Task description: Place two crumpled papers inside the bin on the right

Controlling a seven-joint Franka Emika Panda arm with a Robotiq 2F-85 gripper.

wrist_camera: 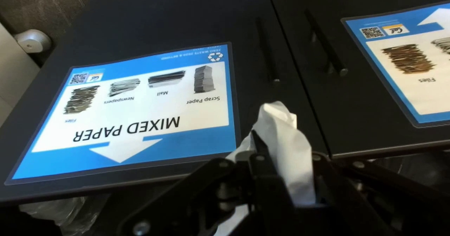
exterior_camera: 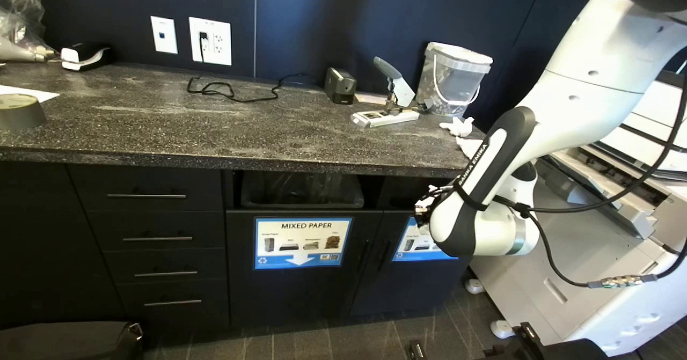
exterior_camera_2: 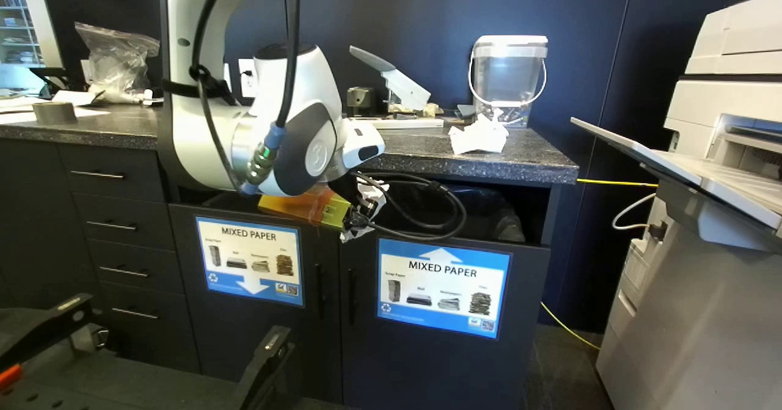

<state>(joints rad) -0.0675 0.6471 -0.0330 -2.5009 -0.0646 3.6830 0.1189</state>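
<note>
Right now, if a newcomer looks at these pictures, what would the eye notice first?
Probably the white robot arm, hanging in front of the dark cabinet, its gripper pinching a crumpled white paper. Next, likely, the blue MIXED PAPER label on the right-hand bin in an exterior view, and another crumpled paper on the counter, near the clear bucket.

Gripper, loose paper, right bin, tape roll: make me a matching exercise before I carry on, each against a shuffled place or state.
Things:
1. Gripper
2. Loose paper
3. Right bin
4. Tape roll

Places or states:
A. In front of the bucket
B. Toward the left of the counter
C. Closed on crumpled paper
D. Label arrow points up

Pairs: 1-C, 2-A, 3-D, 4-B
</note>
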